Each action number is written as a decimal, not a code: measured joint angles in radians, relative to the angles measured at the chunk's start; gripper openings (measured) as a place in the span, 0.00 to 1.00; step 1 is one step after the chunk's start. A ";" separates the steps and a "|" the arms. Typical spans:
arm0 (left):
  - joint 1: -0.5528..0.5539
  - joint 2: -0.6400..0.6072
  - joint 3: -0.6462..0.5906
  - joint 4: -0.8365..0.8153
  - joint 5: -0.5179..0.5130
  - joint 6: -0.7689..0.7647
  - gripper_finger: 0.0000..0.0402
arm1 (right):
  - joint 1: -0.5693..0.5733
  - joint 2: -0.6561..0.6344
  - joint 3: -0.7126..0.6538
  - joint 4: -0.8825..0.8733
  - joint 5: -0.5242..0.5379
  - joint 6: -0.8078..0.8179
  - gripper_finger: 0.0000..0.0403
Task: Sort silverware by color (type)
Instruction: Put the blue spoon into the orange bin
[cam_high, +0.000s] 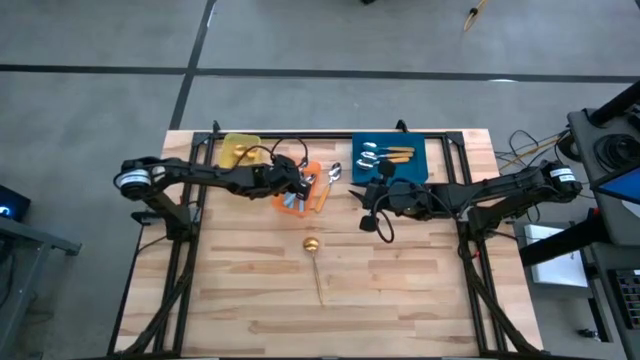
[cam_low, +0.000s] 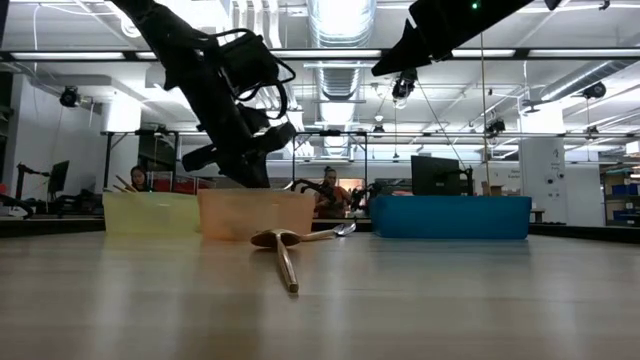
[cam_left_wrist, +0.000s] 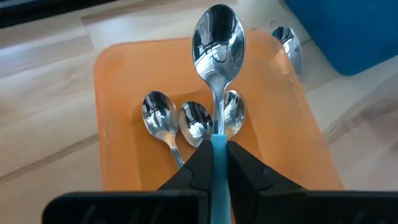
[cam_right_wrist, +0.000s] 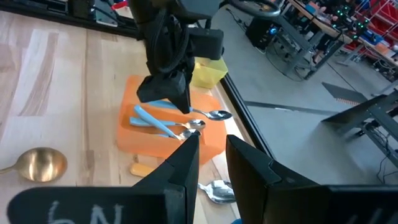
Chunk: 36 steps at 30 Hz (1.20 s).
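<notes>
Left wrist view: left gripper (cam_left_wrist: 219, 163) pinching a blue-handled spoon (cam_left_wrist: 218, 43).
Glossy oval silver bowl at upper centre, over orange plastic bin (cam_left_wrist: 118, 81); right gripper (cam_right_wrist: 211, 155) stands ajar, empty.

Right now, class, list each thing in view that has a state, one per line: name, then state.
left hand: shut on the blue-handled spoon, held over the orange bin
right hand: jaws apart, holding nothing, hanging above the table
gold spoon: lying loose on the table
orange bin: holds blue-handled spoons
blue bin: holds orange-handled spoons
</notes>
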 joint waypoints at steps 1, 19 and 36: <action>0.000 0.005 0.000 -0.001 0.000 -0.002 0.02 | -0.002 0.000 0.000 0.000 0.000 0.000 0.18; -0.001 0.059 0.000 0.001 0.000 -0.064 0.02 | -0.026 0.001 0.000 0.000 0.000 0.018 0.18; -0.005 0.094 0.001 -0.006 0.000 -0.105 0.07 | -0.026 0.001 -0.002 -0.001 0.000 0.016 0.18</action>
